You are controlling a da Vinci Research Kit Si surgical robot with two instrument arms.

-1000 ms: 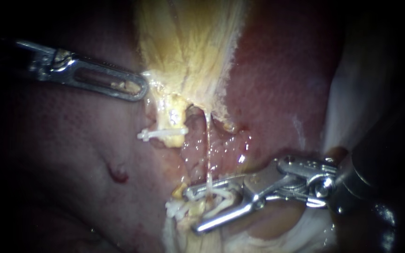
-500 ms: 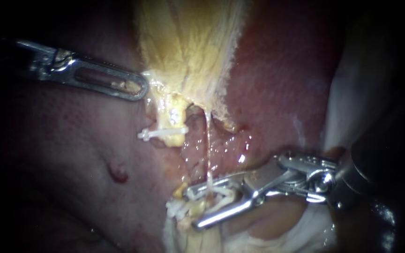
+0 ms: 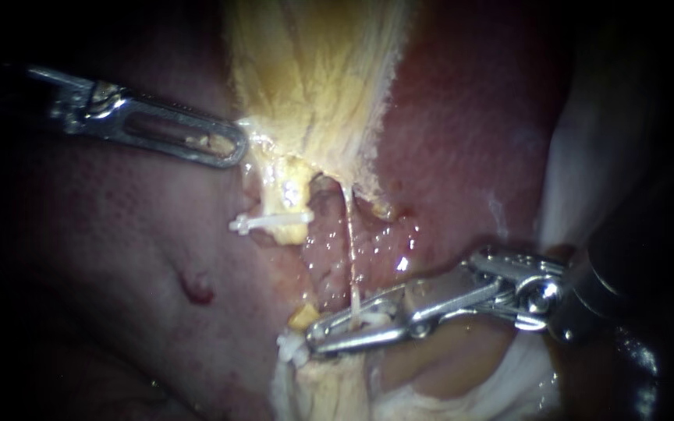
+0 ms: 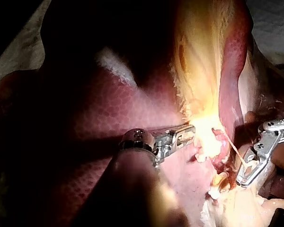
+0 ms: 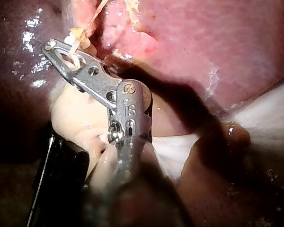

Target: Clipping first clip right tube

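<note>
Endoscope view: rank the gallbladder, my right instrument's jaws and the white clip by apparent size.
Largest: gallbladder. Then right instrument, jaws shut on the thin tube; it may look bigger from being nearer the camera. Smallest: white clip.

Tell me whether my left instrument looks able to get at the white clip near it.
Probably yes: the white clip lies close below the left instrument, with nothing between them, and the right instrument is lower down, its jaws shut on the thin tube.
</note>
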